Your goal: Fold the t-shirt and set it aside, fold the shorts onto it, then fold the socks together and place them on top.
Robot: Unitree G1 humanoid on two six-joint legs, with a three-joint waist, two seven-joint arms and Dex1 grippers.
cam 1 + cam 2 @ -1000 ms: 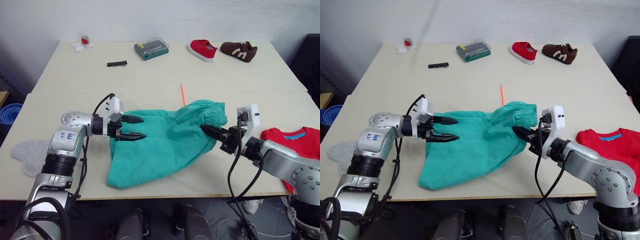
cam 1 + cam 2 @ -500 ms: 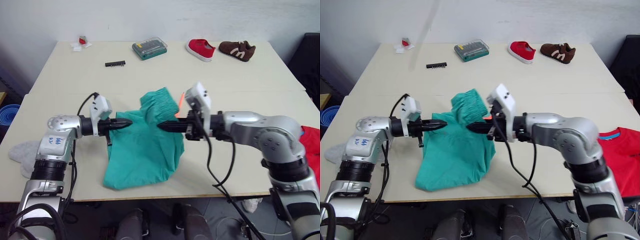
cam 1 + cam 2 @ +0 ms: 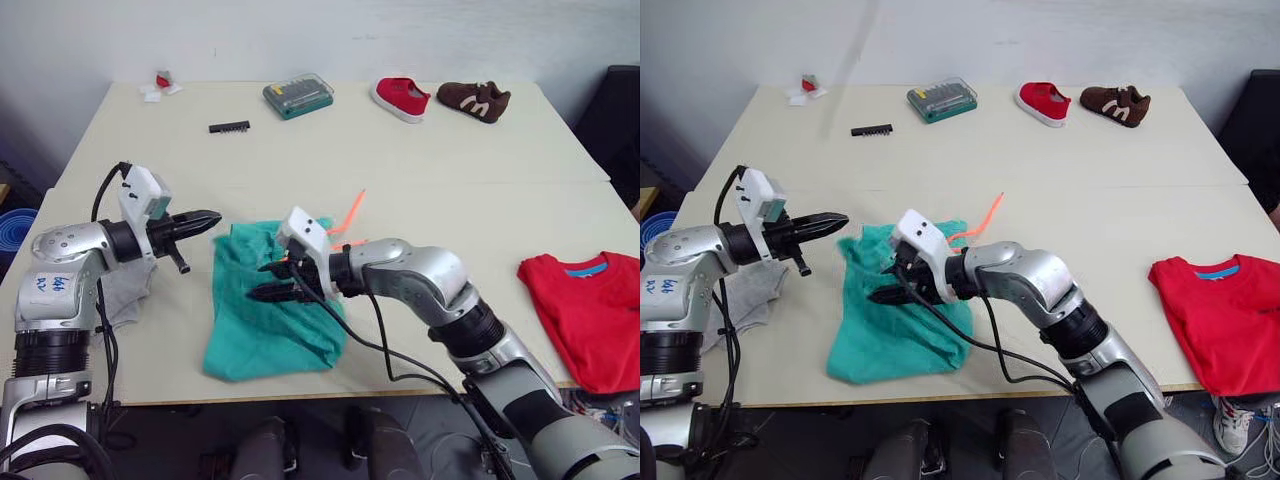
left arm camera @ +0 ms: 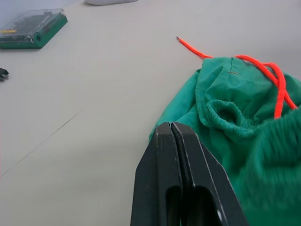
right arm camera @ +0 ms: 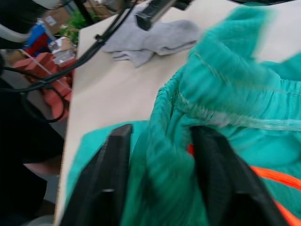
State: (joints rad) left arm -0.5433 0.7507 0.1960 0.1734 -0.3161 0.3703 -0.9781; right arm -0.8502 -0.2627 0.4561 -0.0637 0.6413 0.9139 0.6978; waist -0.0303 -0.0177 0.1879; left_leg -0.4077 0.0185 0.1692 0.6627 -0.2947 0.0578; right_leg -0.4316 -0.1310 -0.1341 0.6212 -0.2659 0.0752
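Note:
The teal shorts [image 3: 265, 330] lie folded over in a heap near the table's front, with the orange drawstring [image 3: 347, 213] trailing out behind. My right gripper [image 3: 262, 281] reaches across onto their left part. Its fingers [image 5: 106, 183] stand apart with bunched waistband cloth [image 5: 225, 84] lying between them. Just left of the shorts my left gripper [image 3: 210, 216] hovers, shut and empty, its tip pointing at the shorts' edge [image 4: 244, 141]. The grey socks [image 3: 125, 295] lie under my left forearm. The red t-shirt [image 3: 585, 305] is flat at the front right.
Along the table's back stand a green bit case [image 3: 299, 96], a red shoe [image 3: 403, 98], a brown shoe [image 3: 477, 100], a black bit strip [image 3: 231, 127] and a small red and white object [image 3: 160, 83]. Bare tabletop [image 3: 470, 200] lies between shorts and t-shirt.
My right gripper carried the waistband leftward, folding the shorts over, and its fingers opened. My left gripper shut, then drew back to the left, off the cloth.

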